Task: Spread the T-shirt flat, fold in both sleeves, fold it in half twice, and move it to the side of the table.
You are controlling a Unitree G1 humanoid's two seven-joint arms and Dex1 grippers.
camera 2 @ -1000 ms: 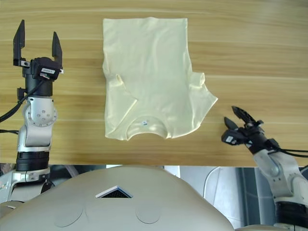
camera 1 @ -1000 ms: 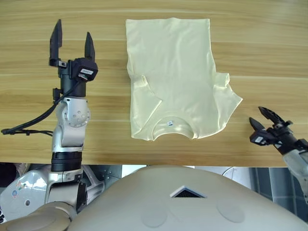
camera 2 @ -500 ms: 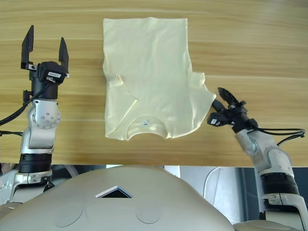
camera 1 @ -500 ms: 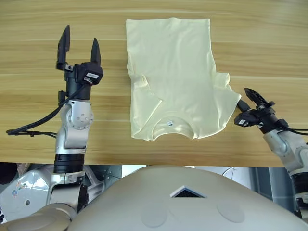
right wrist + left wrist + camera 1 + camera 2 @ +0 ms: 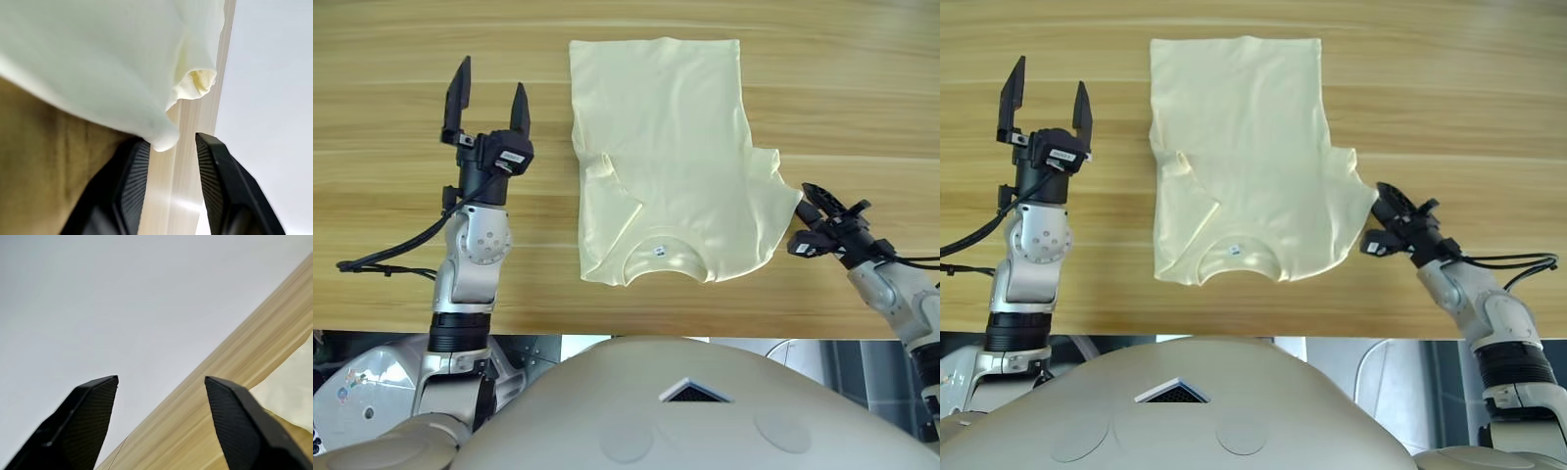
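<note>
A pale yellow T-shirt (image 5: 671,147) lies on the wooden table (image 5: 862,88), collar toward me, its left sleeve folded in over the body. The right sleeve (image 5: 781,196) still sticks out to the right. My right gripper (image 5: 806,220) is open at the edge of that sleeve; in the right wrist view the sleeve's hem (image 5: 164,139) sits between the two fingers (image 5: 222,186). My left gripper (image 5: 489,98) is open and roughly level above the table, left of the shirt, holding nothing. Its open fingers (image 5: 83,421) frame the table's edge in the left wrist view.
A black cable (image 5: 386,264) loops out to the left of the left arm, above the table. Bare wood lies to the left and right of the shirt.
My right gripper has moved from the table's near right edge up and left to the shirt's right sleeve. The left gripper has shifted slightly right and toward me, still open.
</note>
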